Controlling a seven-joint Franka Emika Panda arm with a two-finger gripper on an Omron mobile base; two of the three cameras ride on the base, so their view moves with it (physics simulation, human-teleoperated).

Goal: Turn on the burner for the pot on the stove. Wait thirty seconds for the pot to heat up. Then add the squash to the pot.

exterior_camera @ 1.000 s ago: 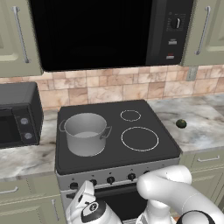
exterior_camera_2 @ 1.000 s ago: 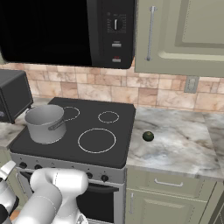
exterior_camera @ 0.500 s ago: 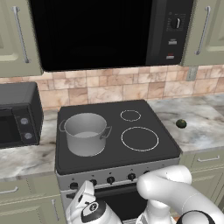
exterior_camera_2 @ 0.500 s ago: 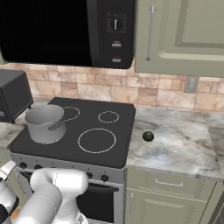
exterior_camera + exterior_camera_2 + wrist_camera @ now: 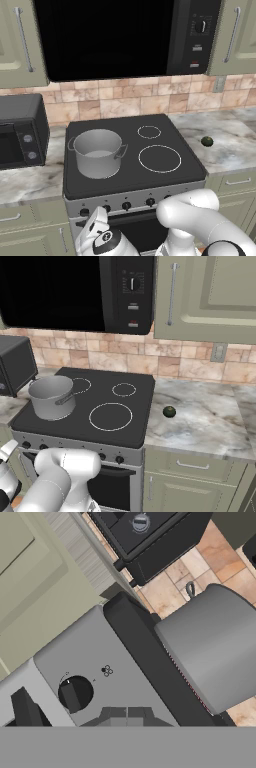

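Note:
The grey steel pot stands on the left half of the black glass stove. Its burner is hidden under it; in the hand view a thin reddish line runs along the base of the pot. The small dark green squash lies on the marble counter right of the stove. My gripper is shut and holds nothing. It hovers at the left end of the silver front panel, just right of a black knob and apart from it.
A black toaster oven sits on the counter left of the stove. A microwave hangs above. A large white ring and a small one mark the stove's right half. My own arm crosses in front of the oven door.

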